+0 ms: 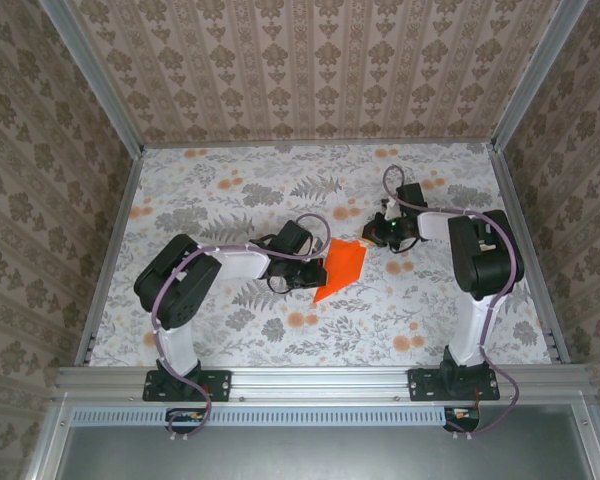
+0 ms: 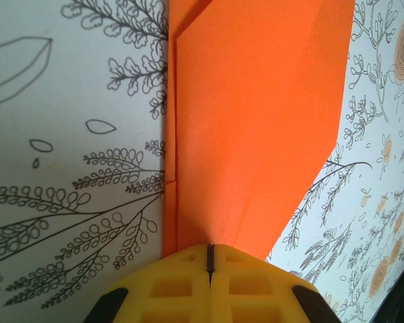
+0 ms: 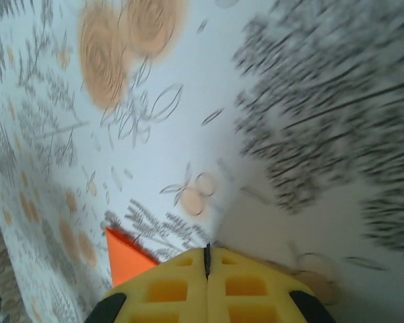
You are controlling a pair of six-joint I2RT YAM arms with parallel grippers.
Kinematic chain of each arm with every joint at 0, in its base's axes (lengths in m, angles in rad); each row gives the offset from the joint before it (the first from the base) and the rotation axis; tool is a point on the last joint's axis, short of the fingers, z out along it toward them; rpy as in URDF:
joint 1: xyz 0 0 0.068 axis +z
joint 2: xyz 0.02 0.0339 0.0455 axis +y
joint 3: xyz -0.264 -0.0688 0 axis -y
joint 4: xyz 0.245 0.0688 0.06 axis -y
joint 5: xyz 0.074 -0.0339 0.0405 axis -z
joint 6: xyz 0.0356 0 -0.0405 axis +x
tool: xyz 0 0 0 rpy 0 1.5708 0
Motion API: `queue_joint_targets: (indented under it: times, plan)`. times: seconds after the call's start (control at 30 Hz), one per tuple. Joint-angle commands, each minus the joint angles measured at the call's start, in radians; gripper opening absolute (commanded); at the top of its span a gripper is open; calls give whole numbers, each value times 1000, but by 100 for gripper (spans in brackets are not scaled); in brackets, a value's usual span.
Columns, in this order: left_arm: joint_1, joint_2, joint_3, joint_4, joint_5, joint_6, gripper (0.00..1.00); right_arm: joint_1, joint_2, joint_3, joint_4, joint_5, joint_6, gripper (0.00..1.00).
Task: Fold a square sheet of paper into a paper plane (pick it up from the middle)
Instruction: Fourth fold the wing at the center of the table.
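- orange paper sheet [image 1: 342, 265] lies mid-frame in the top view on the floral tablecloth [image 1: 230, 190], between the two grippers; already folded to a pointed wedge with layered edges
- long axis runs diagonal there, narrow tip toward lower left, wide end upper right; in the left wrist view it runs straight up the frame from the fingertips
- left gripper [image 2: 211, 259]: jaws pressed together, tips right at the wedge's near end; can't tell if paper is caught in the seam or just pressed under the tips
- right gripper [image 3: 207, 259]: jaws pressed together, nothing between them; one orange corner shows lower left of its blurred view, just beside the tips
- handling, as a judgement: very light, thin, floppy where single-layered, stiffer along the folds; likely slides on the cloth and creases or tears easily
- take hold at a folded edge near the middle of the long axis; pin one side down before you push the other
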State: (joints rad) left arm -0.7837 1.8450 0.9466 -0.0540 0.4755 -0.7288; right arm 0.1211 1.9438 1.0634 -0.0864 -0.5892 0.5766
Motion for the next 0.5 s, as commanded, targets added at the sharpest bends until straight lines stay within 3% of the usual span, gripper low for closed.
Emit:
queue_joint_targets:
  times: [0.0, 0.2, 0.47]
  plan:
    - [1, 30, -52, -178, -34, 13, 0, 6, -109, -13, -14, 20, 12, 5]
    - [1, 31, -30, -166, -41, 4, 0, 101, -276, -164, 8, 23, 72, 5]
    - [3, 17, -18, -149, -39, -6, 0, 248, -216, -219, 95, -5, 165, 4]
